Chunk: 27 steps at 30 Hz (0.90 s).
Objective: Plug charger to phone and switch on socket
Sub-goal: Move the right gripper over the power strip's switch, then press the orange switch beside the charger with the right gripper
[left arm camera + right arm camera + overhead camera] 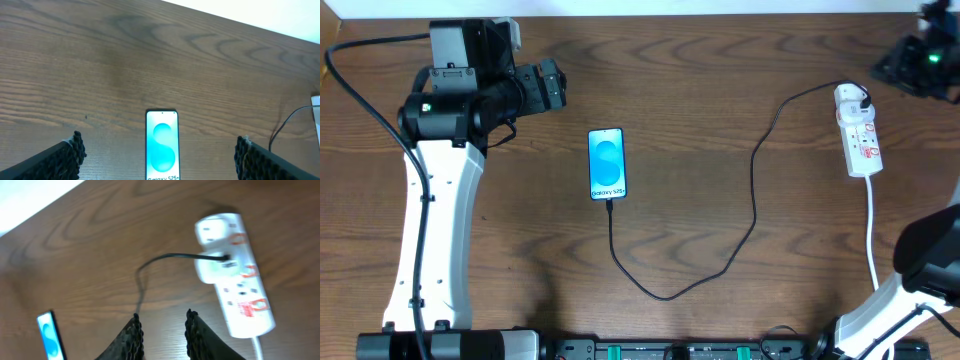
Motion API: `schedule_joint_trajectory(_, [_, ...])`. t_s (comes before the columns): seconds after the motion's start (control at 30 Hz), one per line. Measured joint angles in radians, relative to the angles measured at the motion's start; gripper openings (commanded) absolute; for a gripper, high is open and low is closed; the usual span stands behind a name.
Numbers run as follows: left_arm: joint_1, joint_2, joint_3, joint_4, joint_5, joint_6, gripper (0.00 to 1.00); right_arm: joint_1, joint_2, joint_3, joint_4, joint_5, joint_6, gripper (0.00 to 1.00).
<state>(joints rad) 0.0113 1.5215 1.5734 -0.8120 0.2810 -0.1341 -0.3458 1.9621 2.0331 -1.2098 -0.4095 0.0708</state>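
The phone (607, 164) lies flat mid-table with its blue screen up. It also shows in the left wrist view (162, 150) and the right wrist view (50, 336). The black charger cable (753, 190) runs from the phone's near edge, loops toward the front and ends at a plug head (224, 258) seated in the white socket (858, 130), which also shows in the right wrist view (235, 275). My left gripper (157, 145) is wide open and empty, hovering left of and behind the phone (558, 85). My right gripper (163, 317) is raised beside the socket with its fingers a little apart and empty.
The socket's white cord (871, 230) runs toward the front right, near the right arm's base (930, 260). The left arm (435, 200) stretches along the left side. The table's far edge (240, 20) is well behind the phone.
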Motion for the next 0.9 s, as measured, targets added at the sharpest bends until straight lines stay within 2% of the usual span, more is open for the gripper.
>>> schedule_joint_trajectory(0.17, [0.0, 0.0, 0.0, 0.0, 0.0, 0.0, 0.96, -0.105, 0.0, -0.107, 0.093, -0.051, 0.009, 0.15])
schedule_joint_trajectory(0.3, [0.0, 0.0, 0.0, 0.0, 0.0, 0.0, 0.96, -0.165, 0.0, -0.234, 0.219, -0.122, 0.026, 0.01])
schedule_joint_trajectory(0.6, [0.0, 0.0, 0.0, 0.0, 0.0, 0.0, 0.96, -0.224, 0.0, -0.481, 0.482, -0.2, 0.103, 0.01])
schedule_joint_trajectory(0.9, [0.0, 0.0, 0.0, 0.0, 0.0, 0.0, 0.96, -0.249, 0.014, -0.528, 0.575, -0.231, 0.148, 0.01])
